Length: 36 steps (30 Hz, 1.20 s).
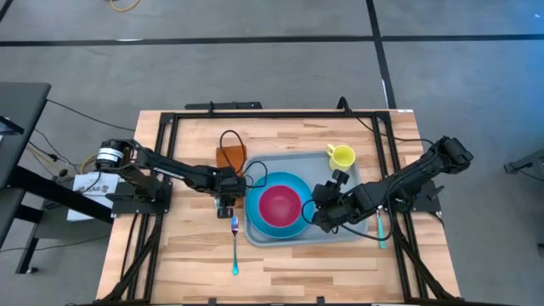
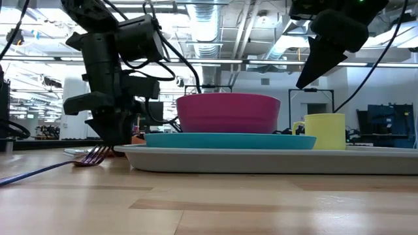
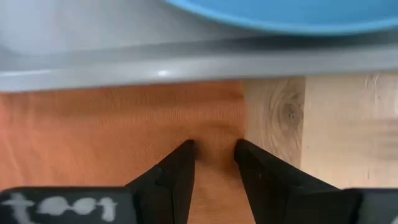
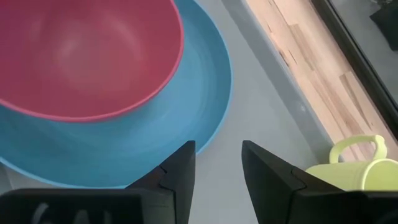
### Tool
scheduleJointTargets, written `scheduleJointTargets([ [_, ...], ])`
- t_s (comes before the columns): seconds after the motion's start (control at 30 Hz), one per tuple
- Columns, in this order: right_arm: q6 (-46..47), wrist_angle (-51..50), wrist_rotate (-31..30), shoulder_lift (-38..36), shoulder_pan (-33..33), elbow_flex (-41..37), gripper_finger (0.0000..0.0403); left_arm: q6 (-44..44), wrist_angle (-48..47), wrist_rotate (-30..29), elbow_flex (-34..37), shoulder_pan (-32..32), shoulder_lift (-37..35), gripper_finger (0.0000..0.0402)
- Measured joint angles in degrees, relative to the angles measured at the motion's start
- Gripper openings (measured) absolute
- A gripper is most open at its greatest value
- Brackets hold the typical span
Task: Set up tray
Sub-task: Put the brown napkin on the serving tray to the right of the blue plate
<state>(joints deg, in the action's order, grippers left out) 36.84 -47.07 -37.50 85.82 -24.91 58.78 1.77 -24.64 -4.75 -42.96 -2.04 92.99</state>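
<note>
Left jaws (image 3: 213, 149) parted over napkin (image 3: 118, 130) beside tray (image 3: 186, 65) rim.

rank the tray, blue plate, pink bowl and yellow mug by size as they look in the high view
1. tray
2. blue plate
3. pink bowl
4. yellow mug

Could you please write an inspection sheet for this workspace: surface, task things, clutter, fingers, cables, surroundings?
Surface: pale wooden table.
Task things: large grey-blue plastic tray holds round blue plate, pink bowl on plate, yellow mug.
Clutter: orange-brown napkin and purple-blue fork beside tray; teal utensil at tray's right edge.
Fingers: left gripper open over napkin, holding nothing; right gripper open above tray, holding nothing.
Cables: black cable loops near napkin.
Surroundings: grey floor; no person seen.
</note>
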Motion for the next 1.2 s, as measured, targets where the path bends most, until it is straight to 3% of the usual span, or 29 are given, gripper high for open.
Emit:
scheduleJointTargets([
  [0.27, -0.36, -0.08, -0.02, 0.00, 0.00, 0.00, 0.0123, -0.01, -4.00, 2.41, -1.87, 0.09, -2.39, 0.0117],
  [0.63, -1.45, 0.42, 0.00, 0.00, -0.02, 0.00, 0.0123, 3.79, -1.41, 2.20, 0.25, 0.22, -0.50, 0.0113],
  [0.73, -1.51, 0.44, 0.00, 0.00, -0.02, 0.00, 0.0123, 3.51, -0.92, 1.36, 0.39, 0.16, -0.52, 0.0092],
  [0.9, -1.45, 0.46, 0.09, 0.00, -0.02, 0.00, 0.0123, 3.49, 0.10, -0.43, 0.61, 0.17, -0.57, 0.0014],
  [1.07, -1.36, 3.36, 0.21, 0.00, 0.40, 0.00, 0.0123, 5.19, -1.92, -0.88, -1.36, -0.02, -0.77, 0.0004],
  [1.2, -1.34, 6.67, -0.27, 0.00, 0.93, 0.02, 0.0123, 6.35, -7.69, -6.42, -4.79, -0.51, -2.33, 0.0002],
])
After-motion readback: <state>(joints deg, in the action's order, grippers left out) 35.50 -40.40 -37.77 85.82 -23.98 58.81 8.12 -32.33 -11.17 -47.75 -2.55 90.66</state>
